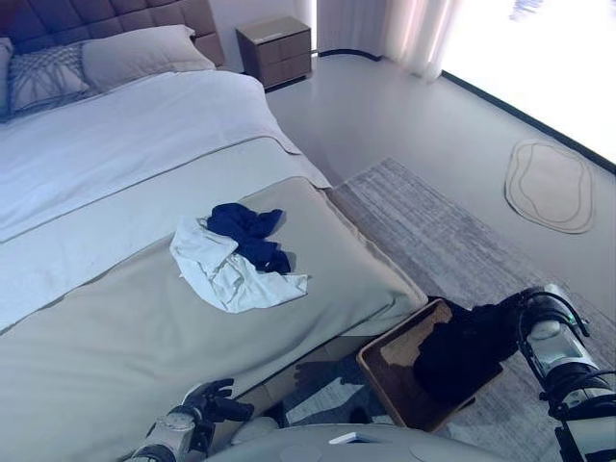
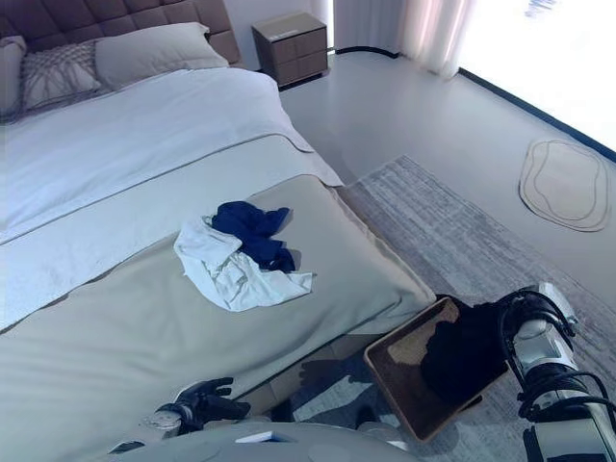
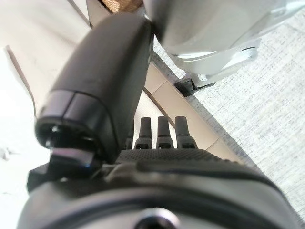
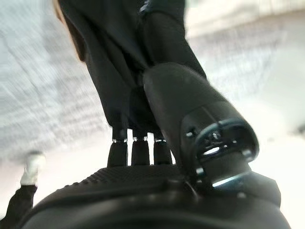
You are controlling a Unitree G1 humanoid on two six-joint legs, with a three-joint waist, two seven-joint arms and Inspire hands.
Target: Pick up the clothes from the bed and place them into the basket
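Note:
A white garment [image 1: 236, 274] and a dark blue garment [image 1: 250, 231] lie bunched together on the grey bed cover [image 1: 125, 337], near its foot. A brown basket [image 1: 385, 371] stands tilted on the rug beside the bed's foot. A black garment [image 1: 462, 351] hangs over and into it. My right hand [image 4: 143, 186] is above the basket's far side, its thumb and fingers closed on the black garment [image 4: 114, 71]. My left hand [image 1: 210, 397] is low at the bed's near edge, with straight fingers [image 3: 157, 138], and holds nothing.
A grey rug [image 1: 433, 231] lies beside the bed, and a small oval mat [image 1: 549, 183] on the floor farther right. A nightstand [image 1: 276, 48] stands by the headboard. Pillows [image 1: 144, 53] lie at the bed's head.

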